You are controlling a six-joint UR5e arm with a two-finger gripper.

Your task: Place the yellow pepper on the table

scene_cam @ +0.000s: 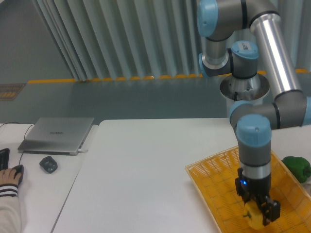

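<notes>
The yellow pepper [253, 217] is small, glossy and bright yellow, and is inside the orange-yellow woven basket [214, 177] at the table's front right. My gripper [260, 212] reaches down at a slight tilt into the basket, and its black fingers [268, 209] stand around the pepper. The fingers hide part of the pepper. I cannot tell from this view whether they are closed on it, or whether the pepper is resting on the basket floor or lifted clear of it.
A green bell pepper [297, 167] lies by the basket's right rim. The white table [146, 174] stretches left of the basket. A closed laptop [57, 134], a small black object [48, 164] and a person's hand on a mouse [10, 175] are at the far left.
</notes>
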